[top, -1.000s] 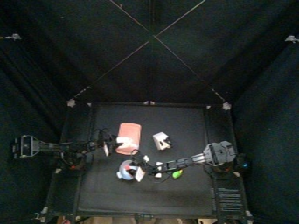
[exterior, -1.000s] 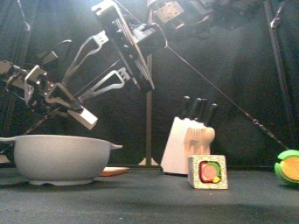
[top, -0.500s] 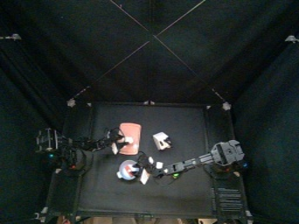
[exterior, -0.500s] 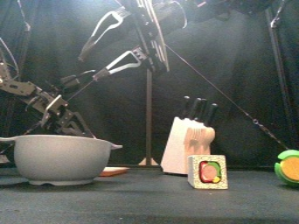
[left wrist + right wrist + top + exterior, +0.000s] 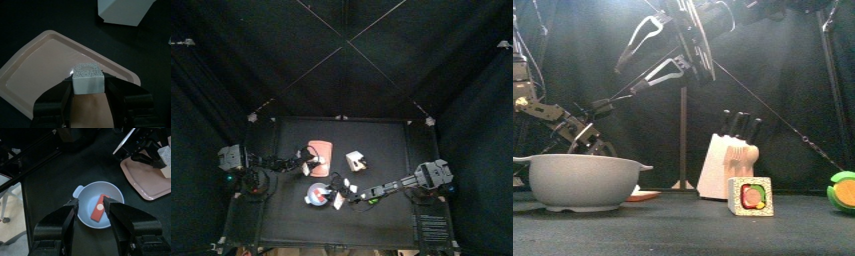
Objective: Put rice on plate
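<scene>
Left gripper (image 5: 89, 95) clamps the white rice block (image 5: 89, 79) between its jaws, directly above the pink plate (image 5: 40, 60), over its near half.

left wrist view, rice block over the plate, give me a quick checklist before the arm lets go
1. Rice block held between the left end effector jaws: ok.
2. Block over the pink plate, not the table: ok.
3. Plate area beneath the block bare: ok.
4. Block touching the plate surface: cannot tell.
5. Right end effector away from the plate, above the bowl: ok.
6. Knife block apart from the plate: ok.
</scene>
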Available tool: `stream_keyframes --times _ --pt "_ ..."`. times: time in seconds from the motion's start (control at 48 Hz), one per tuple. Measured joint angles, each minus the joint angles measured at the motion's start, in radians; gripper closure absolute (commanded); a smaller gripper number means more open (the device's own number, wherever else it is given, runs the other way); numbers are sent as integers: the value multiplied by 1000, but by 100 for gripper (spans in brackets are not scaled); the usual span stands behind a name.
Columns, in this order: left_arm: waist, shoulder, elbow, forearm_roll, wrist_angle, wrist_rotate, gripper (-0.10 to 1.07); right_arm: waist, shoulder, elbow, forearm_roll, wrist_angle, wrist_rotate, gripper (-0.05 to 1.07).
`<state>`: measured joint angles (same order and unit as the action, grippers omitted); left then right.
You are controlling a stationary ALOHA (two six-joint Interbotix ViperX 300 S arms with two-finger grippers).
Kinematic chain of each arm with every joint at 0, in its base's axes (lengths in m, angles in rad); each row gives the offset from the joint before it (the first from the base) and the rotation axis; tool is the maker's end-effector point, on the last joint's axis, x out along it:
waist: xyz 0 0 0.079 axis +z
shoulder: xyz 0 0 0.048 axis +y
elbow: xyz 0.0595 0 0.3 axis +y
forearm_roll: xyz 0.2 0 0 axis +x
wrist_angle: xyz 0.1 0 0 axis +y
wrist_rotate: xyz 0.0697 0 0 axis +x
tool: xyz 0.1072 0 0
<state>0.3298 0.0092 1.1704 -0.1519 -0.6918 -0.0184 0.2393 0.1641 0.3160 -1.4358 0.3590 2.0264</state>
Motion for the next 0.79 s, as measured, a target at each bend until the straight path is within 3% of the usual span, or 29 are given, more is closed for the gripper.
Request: stream_keyframes --times 0.312,0.792 --pt "-3 0 0 2 6 0 17 0 0 2 2 2 0 22" --pt "-5 -5 0 2 8 0 15 0 0 2 2 2 0 22"
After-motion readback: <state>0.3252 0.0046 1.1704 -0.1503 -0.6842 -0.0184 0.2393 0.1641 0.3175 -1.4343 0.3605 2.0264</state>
